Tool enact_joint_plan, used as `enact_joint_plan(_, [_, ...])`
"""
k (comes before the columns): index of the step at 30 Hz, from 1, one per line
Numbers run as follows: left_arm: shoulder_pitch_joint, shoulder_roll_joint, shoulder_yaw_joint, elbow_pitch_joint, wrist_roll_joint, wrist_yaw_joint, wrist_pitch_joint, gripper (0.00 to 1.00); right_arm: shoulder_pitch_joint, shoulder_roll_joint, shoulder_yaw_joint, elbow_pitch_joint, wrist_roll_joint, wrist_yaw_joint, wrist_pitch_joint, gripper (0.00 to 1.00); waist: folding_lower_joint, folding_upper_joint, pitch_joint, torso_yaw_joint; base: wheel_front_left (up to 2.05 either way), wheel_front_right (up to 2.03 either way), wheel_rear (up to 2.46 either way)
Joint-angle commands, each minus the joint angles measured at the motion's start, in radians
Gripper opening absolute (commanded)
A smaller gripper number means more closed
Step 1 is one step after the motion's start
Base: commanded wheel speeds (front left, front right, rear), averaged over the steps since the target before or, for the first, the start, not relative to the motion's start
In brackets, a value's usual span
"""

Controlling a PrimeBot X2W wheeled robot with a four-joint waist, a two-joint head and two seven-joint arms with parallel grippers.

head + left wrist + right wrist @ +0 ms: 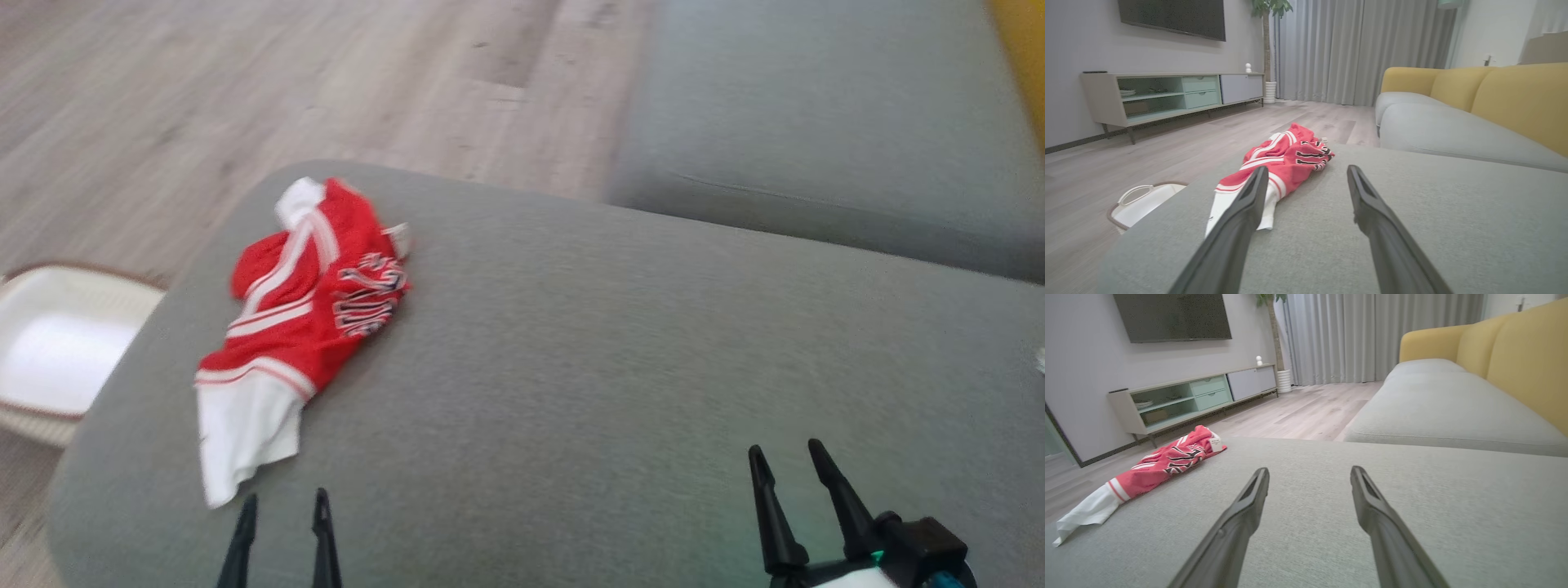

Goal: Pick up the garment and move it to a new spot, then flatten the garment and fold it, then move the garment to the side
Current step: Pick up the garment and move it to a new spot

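Note:
The garment (294, 314) is a crumpled red top with white stripes, white sleeve ends and dark lettering. It lies on the left part of a grey cushioned seat (620, 343). My left gripper (284, 502) is open at the seat's near edge, just below the garment's white end, touching nothing. In the left wrist view the garment (1286, 157) lies ahead between and left of the open left gripper (1306, 171). My right gripper (785, 457) is open over the seat at the lower right, well away from the cloth. The right wrist view has the garment (1163, 461) far left of the right gripper (1309, 470).
A white basket (61, 351) with a brown rim stands on the wood floor left of the seat. A second grey seat cushion (833, 114) with a yellow backrest (1515, 98) runs at the back right. A low TV cabinet (1167, 96) stands by the far wall.

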Motion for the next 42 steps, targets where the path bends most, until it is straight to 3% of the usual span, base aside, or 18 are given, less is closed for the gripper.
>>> enact_joint_plan(1, [-0.025,-0.005,0.042,-0.036,0.009,-0.003,-0.005,1.0,-0.036,-0.006,0.028,-0.031,0.009,-0.001,-0.011,1.0,0.0,0.0,0.002,0.06,0.0,0.0,0.0])
enact_joint_plan(13, [-0.075,0.006,0.115,-0.086,0.046,0.007,-0.005,1.0,-0.04,-0.006,0.039,-0.027,-0.004,-0.001,-0.011,1.0,0.0,0.0,0.041,0.118,0.0,0.0,0.0])
enact_joint_plan(16, [-0.155,0.028,0.135,-0.1,0.058,0.006,-0.005,1.0,-0.032,-0.007,0.024,-0.033,-0.025,-0.001,-0.011,1.0,0.0,0.0,0.079,0.123,0.0,0.0,0.0])
enact_joint_plan(21, [-0.395,0.089,0.165,-0.069,0.053,-0.028,-0.005,1.0,-0.075,-0.073,0.031,-0.061,-0.069,-0.001,-0.011,1.0,0.0,0.0,0.22,0.103,0.0,0.0,0.0])
enact_joint_plan(29, [-0.9,0.194,0.141,0.242,0.017,-0.156,0.114,1.0,-0.162,-0.216,0.018,-0.122,-0.098,-0.001,-0.011,1.0,0.0,0.0,0.408,0.061,0.0,0.0,0.0])
enact_joint_plan(35, [-1.18,0.192,0.126,0.584,-0.051,-0.214,0.268,1.0,-0.206,-0.306,-0.029,-0.226,-0.106,-0.001,0.027,1.0,0.0,0.0,0.525,0.027,0.0,0.0,0.0])
enact_joint_plan(42, [-1.321,0.198,0.108,0.934,-0.117,-0.243,0.413,1.0,-0.212,-0.356,-0.059,-0.365,-0.112,-0.001,0.091,1.0,0.0,0.0,0.626,-0.009,0.0,0.0,0.0])
